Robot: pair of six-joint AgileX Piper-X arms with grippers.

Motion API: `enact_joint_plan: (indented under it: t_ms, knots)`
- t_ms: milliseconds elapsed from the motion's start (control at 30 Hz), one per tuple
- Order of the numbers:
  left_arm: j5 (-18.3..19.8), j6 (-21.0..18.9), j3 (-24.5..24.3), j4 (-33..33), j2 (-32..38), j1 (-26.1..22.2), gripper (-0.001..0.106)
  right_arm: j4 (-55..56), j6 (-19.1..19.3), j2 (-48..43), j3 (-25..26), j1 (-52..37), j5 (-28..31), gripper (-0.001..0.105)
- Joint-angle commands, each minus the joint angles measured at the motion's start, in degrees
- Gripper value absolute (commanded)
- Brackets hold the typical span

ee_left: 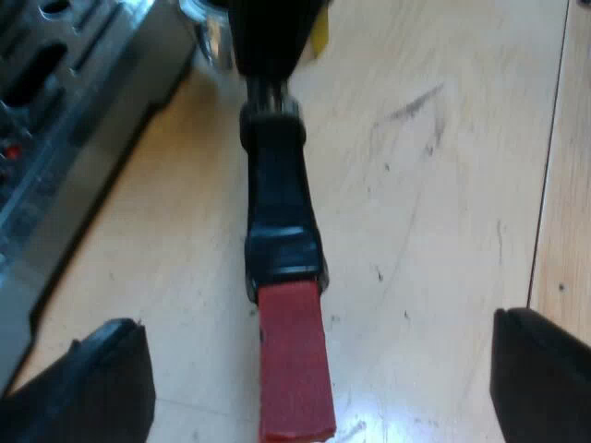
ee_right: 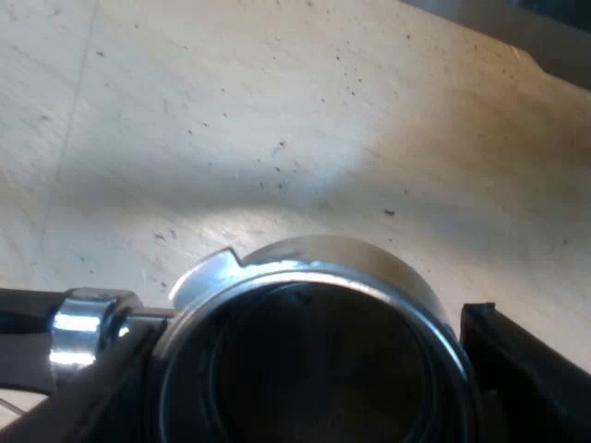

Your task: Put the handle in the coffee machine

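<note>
The left end effector [ee_left: 314, 323] hangs low over the worktop [ee_left: 434, 185], fingers spread wide apart either side of the handle [ee_left: 277, 212] and its red end [ee_left: 294, 360], near the espresso machine [ee_left: 65, 111]. The right end effector [ee_right: 309, 332] is clamped on the metal holder [ee_right: 314, 263] at its round basket.

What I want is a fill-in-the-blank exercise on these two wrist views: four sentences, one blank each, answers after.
1. The metal holder has a dark handle that ends in ___.
2. The left gripper has its fingers ___, one on each side of that end.
3. The right gripper holds the holder by its basket, not by its ___.
4. The metal body beside the handle belongs to the espresso ___.

Missing words: red; open; handle; machine.
</note>
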State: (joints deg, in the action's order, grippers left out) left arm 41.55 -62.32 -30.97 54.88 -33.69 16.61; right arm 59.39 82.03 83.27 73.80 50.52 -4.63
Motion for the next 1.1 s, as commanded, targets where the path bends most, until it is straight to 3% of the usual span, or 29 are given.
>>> enact_joint_plan:
  t_ms: [33,333,667,933,1100]
  knots:
    - [0.72,2.06,0.19,-2.06,-4.74,-0.14,0.075,0.02,-0.39,-0.98,2.56,-0.37,-0.33,0.000]
    - [0.30,3.04,0.19,-9.95,-13.50,-0.14,0.075,1.26,-0.39,-0.98,4.45,-0.37,-0.47,0.000]
    - [0.42,7.82,0.19,-10.21,-18.34,-0.02,0.075,2.16,-0.69,-0.98,4.42,-0.37,-0.74,0.000]
    - [0.15,9.91,0.66,-11.81,-19.23,6.44,0.075,2.16,-1.22,-0.98,4.42,-0.37,-0.74,0.000]
    - [-3.43,9.45,0.78,-12.81,-19.37,6.91,0.075,2.16,-2.41,-0.98,4.42,-0.37,-0.74,0.000]
